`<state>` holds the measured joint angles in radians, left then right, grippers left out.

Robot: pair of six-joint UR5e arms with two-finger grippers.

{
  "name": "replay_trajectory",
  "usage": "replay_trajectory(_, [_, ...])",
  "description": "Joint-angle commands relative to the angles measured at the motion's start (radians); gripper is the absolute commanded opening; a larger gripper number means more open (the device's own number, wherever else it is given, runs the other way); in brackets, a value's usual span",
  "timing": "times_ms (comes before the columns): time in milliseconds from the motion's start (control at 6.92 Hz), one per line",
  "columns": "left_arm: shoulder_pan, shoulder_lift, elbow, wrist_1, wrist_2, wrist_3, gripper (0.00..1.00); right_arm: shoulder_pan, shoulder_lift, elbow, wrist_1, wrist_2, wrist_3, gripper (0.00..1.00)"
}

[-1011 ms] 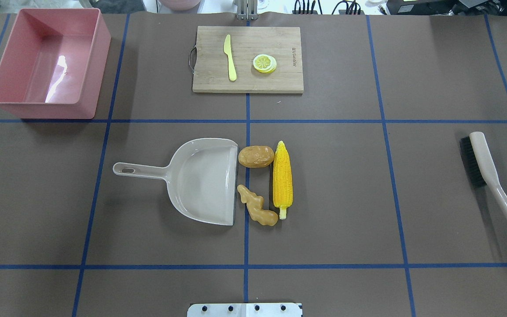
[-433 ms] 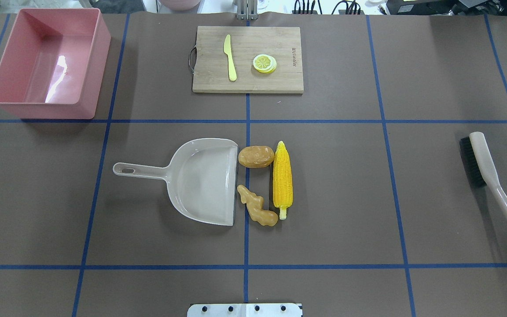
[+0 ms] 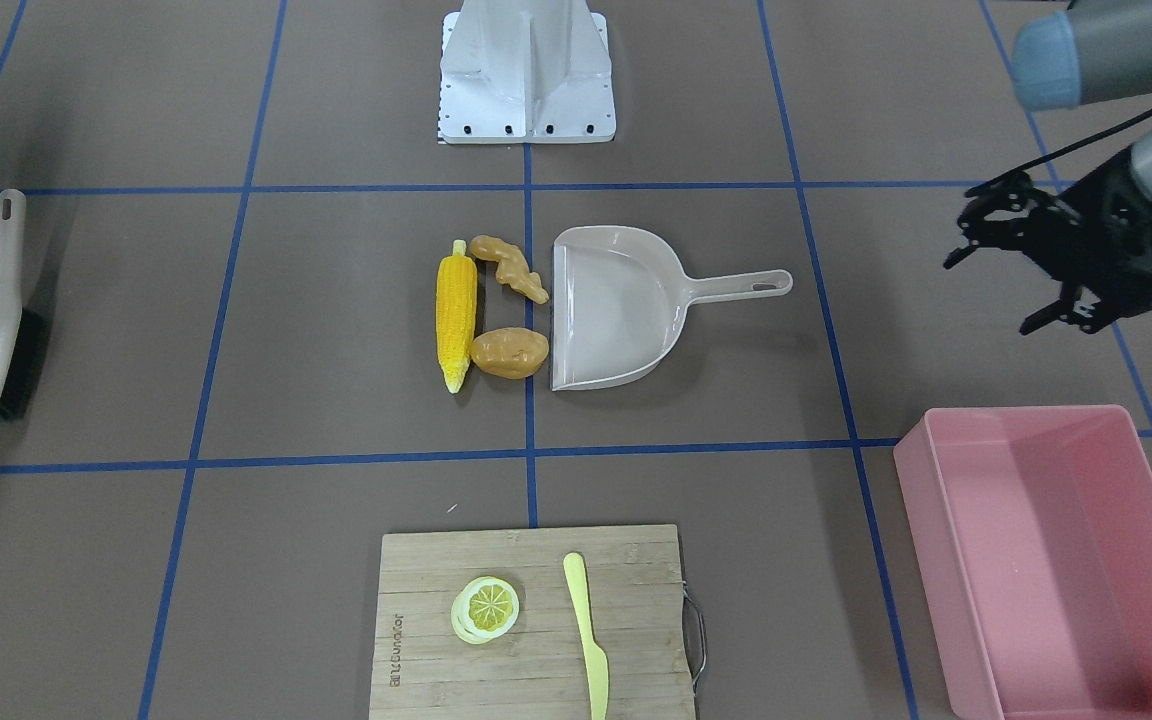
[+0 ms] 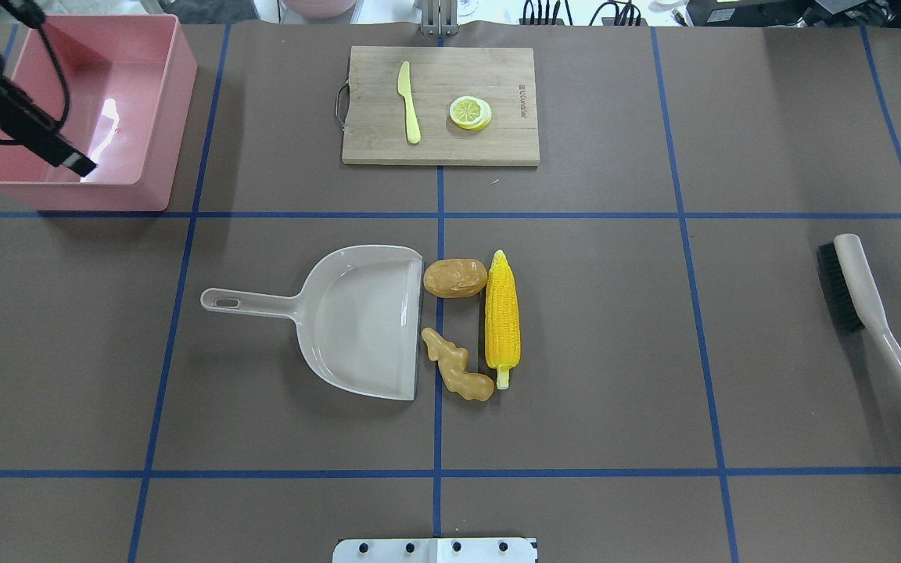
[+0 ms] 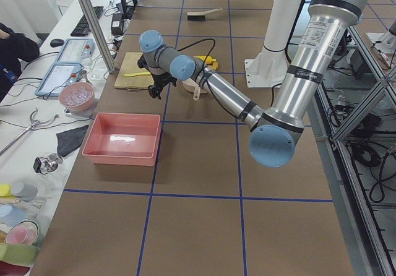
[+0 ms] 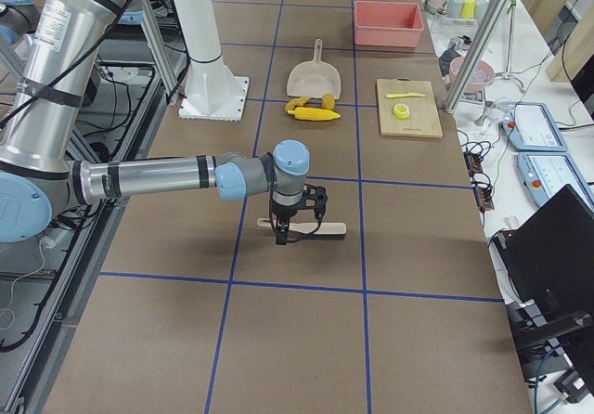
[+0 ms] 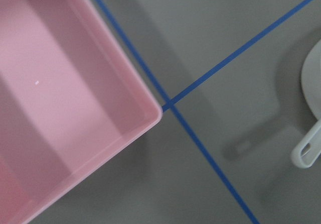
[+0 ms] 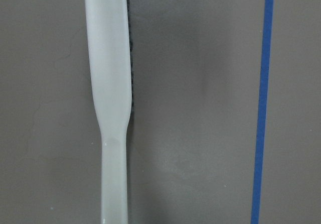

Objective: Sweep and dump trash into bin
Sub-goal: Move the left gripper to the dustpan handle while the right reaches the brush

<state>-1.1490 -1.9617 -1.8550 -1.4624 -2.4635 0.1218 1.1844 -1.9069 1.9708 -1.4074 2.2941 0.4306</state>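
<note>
The trash lies at the table's middle: a yellow corn cob, a tan ginger root and an orange-brown potato, all just right of the beige dustpan's open edge. The pink bin stands at the far left, with nothing in it. My left gripper is open and holds nothing; it hangs in the air between the dustpan handle and the bin. My right gripper hovers over the brush handle; it is open.
A wooden cutting board at the far middle carries a pale yellow knife and a lemon slice. The left wrist view shows the bin's corner and the dustpan handle tip.
My left arm has come into the overhead view at the top left, over the bin. The trash, dustpan and brush have not moved.
</note>
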Motion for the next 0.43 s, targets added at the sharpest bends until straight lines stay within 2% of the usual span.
replay_trajectory(0, [0.146, -0.094, -0.059, -0.022, 0.198, -0.06, 0.98, -0.076, -0.001, -0.029, 0.118, -0.002, 0.13, 0.99])
replay_trajectory(144, [0.176, -0.089, -0.079, -0.082, 0.265, -0.065, 0.98, -0.122, -0.001, -0.053, 0.198, -0.018, 0.175, 0.99])
replay_trajectory(289, [0.178, -0.086, -0.075, -0.099, 0.264, -0.051, 0.98, -0.155, -0.001, -0.065, 0.22, -0.03, 0.192, 0.99])
